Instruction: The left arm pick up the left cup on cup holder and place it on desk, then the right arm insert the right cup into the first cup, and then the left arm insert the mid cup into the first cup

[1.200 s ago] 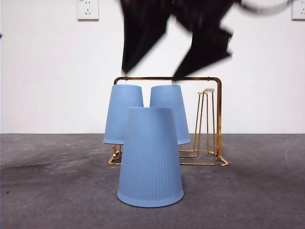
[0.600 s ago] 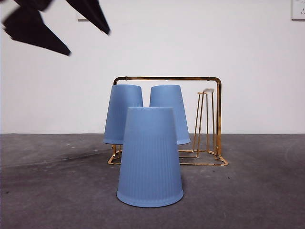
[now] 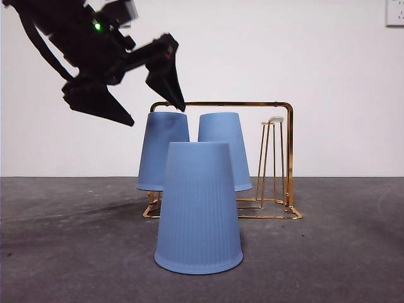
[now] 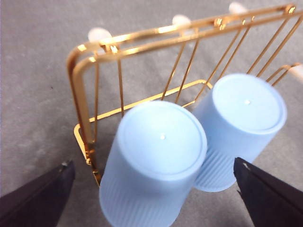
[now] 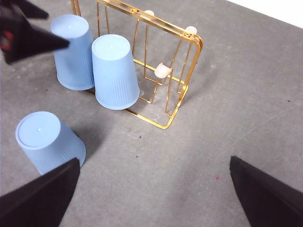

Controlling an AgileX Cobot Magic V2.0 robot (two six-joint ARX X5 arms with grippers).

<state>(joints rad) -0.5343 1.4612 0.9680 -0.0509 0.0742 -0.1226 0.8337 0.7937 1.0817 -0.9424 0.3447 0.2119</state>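
Observation:
Two blue upturned cups sit on the gold wire cup holder point(image 3: 288, 158): the left cup point(image 3: 163, 151) and the middle one point(image 3: 222, 148). The peg at the holder's right end point(image 3: 276, 120) is bare. A third blue cup point(image 3: 199, 208) stands upside down on the desk point(image 3: 341, 252) in front of the holder. My left gripper point(image 3: 156, 114) is open and hangs tilted just above the left cup point(image 4: 154, 161), one jaw to each side of its top, not touching. My right gripper point(image 5: 155, 160) is open, high over the desk, holding nothing.
The right wrist view shows the holder point(image 5: 189, 61), both racked cups point(image 5: 73, 52) point(image 5: 113, 71), the cup on the desk point(image 5: 47, 142) and my left gripper point(image 5: 28, 38) by the end cup. A white wall with sockets point(image 3: 394, 12) stands behind.
My right gripper was at the top centre and has risen out of the front view; my left gripper came in at the top left corner and has now come down with jaws open over the left cup. The cups have not moved.

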